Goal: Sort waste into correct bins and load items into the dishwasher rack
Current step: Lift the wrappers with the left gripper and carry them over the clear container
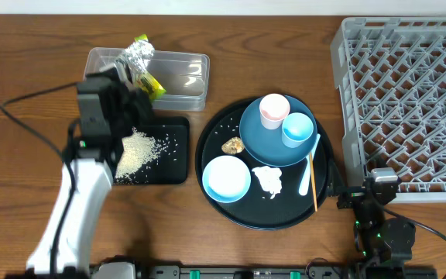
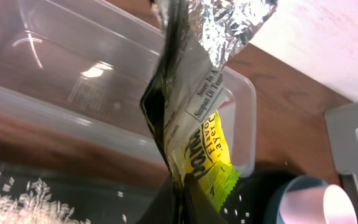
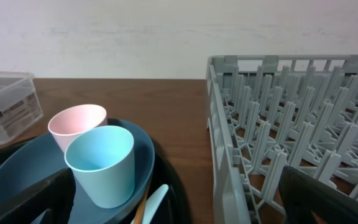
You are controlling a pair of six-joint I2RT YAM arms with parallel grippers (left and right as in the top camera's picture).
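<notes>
My left gripper (image 2: 180,202) is shut on the yellow-green packet (image 1: 147,80) with its silver foil top (image 1: 138,53), holding it over the near edge of the clear tub (image 1: 178,76); the packet (image 2: 194,118) fills the left wrist view above the tub (image 2: 61,81). White rice (image 1: 136,153) lies in the shallow black tray (image 1: 173,159). On the round black tray (image 1: 215,203) sit the dark blue plate (image 1: 263,139) with the pinkish cup (image 1: 274,109) and light blue cup (image 1: 297,129), the light blue bowl (image 1: 226,177), a brown lump (image 1: 233,145), a white wrapper (image 1: 268,180), spoon (image 1: 309,170) and chopstick (image 1: 313,184). My right gripper (image 3: 173,205) is open, near the table's front.
The grey dishwasher rack (image 1: 409,101) fills the right side, its wall close to my right gripper (image 3: 229,143). Loose rice grains are scattered on the round tray's left part (image 1: 221,124). A black cable (image 1: 29,99) loops left of my left arm.
</notes>
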